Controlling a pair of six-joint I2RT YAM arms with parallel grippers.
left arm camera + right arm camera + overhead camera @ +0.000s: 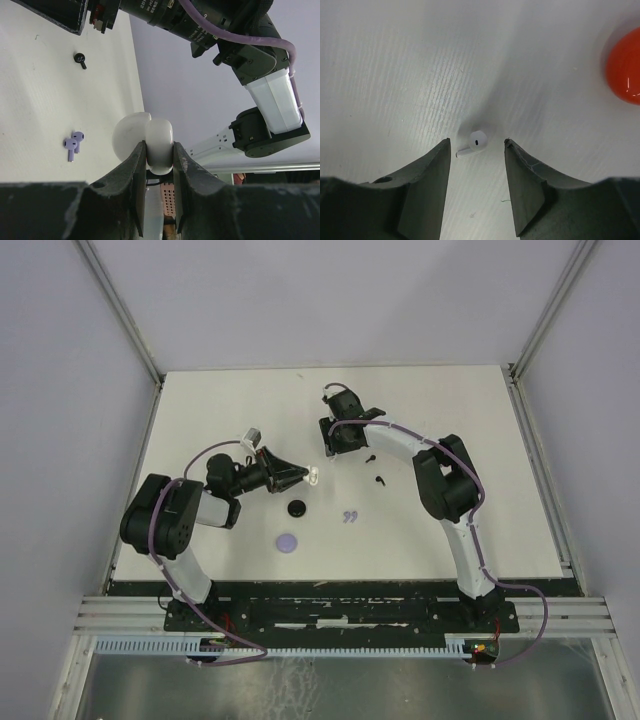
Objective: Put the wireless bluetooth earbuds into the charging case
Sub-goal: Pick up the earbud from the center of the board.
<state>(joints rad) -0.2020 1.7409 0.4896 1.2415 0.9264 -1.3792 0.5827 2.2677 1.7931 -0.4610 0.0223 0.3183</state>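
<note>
Right gripper (pixel 477 141) fills the foreground of its wrist view, dark jaws standing apart and clasping nothing; between their tips, touching neither, a tiny white stemmed plastic earbud (pixel 475 142) lies on the pale desk (pixel 395 75); a glossy red round disc (pixel 626 70) sits well off to one side. Left gripper (pixel 160 146) is clenched on the white rounded plastic charging case (pixel 132 135), held up off the desk near the right gripper; whether anything sits inside it cannot be told. Further out, a pair of small lavender stemmed earbuds (pixel 73 145) lie just beside each other, and two small black stemmed earbuds (pixel 371 458) lie loose near the right arm; a flat black round disc (pixel 297 509) and a flat lavender round disc (pixel 288 541) rest nearer the bases. Judging by this, the task looks early; the case is in hand, yet no earbud shows as seated, and the white one is not yet grasped.
</note>
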